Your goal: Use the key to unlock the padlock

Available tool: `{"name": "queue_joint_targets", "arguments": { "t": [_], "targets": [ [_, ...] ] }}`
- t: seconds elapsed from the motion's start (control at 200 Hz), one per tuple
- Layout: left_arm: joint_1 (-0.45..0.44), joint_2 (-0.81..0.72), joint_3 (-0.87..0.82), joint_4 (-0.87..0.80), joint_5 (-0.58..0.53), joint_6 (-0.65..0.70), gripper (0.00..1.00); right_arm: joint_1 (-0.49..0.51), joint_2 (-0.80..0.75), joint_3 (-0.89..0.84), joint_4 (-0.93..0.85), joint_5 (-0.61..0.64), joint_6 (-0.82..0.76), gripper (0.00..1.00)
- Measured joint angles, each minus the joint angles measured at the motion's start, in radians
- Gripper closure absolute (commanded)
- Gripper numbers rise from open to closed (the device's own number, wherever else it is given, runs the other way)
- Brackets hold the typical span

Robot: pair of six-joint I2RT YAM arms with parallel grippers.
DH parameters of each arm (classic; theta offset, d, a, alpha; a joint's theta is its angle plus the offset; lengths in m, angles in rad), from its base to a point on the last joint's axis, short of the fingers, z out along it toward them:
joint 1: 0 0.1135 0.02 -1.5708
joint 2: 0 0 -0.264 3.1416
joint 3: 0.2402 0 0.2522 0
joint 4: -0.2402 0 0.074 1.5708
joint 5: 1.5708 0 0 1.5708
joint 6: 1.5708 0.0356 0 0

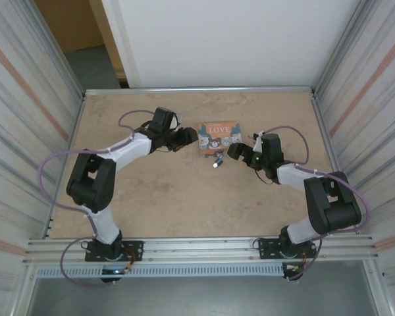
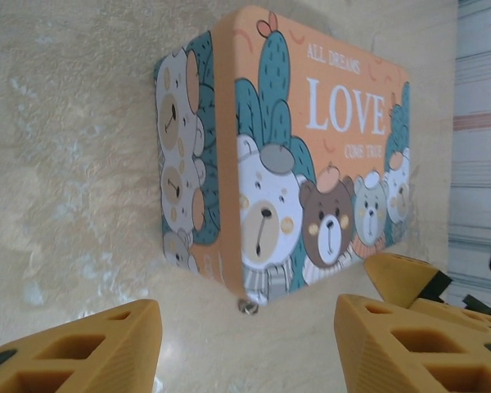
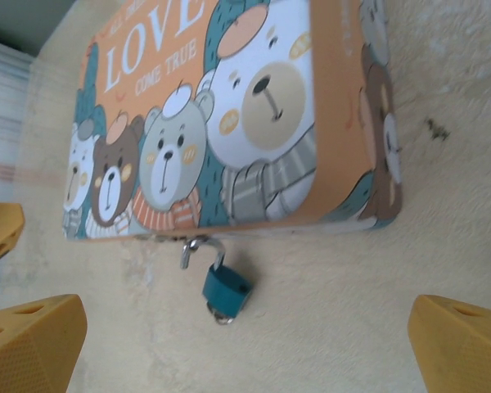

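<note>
the teal padlock is lying on the beige table just beside the near long side of the tin box, its thin shackle being hooked at the tin's edge. one leg is being seen running into the body, the other ending free beside it. a small metal piece is showing under the body, too small to be identified. in the top view the padlock is being seen as a tiny blue speck just below the tin, between the two grippers. the right gripper is being held released, its yellow fingers spread wide to either side with nothing between them; the padlock is lying ahead of the gap, apart from both fingers. the left gripper is being held at the tin's left end — its fingers are standing apart with bare table between them, and nothing is being grasped. the tin's corner, with a small metal fitting at its lower edge, is being seen just beyond that gap, not touched by either finger. the tin is lying flat with its lid up — printed with bears, cacti and the word "love" — near the middle of the table, and both arms are being reached in toward it from either side.
</note>
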Motion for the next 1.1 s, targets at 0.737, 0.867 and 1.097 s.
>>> {"name": "queue_joint_targets", "arguments": {
  "t": [0.737, 0.867, 1.097],
  "targets": [
    [-0.011, 0.230, 0.153, 0.021, 0.098, 0.016, 0.52, -0.038, 0.280, 0.355, -0.201, -0.126, -0.271, 0.06],
    [-0.013, 0.181, 0.077, 0.048, 0.092, 0.015, 0.52, -0.018, 0.293, 0.382, -0.237, -0.127, -0.307, 0.06],
    [-0.030, 0.054, -0.084, 0.072, 0.053, 0.001, 0.52, 0.032, 0.321, 0.422, -0.261, -0.137, -0.350, 0.05]
  ]
}}
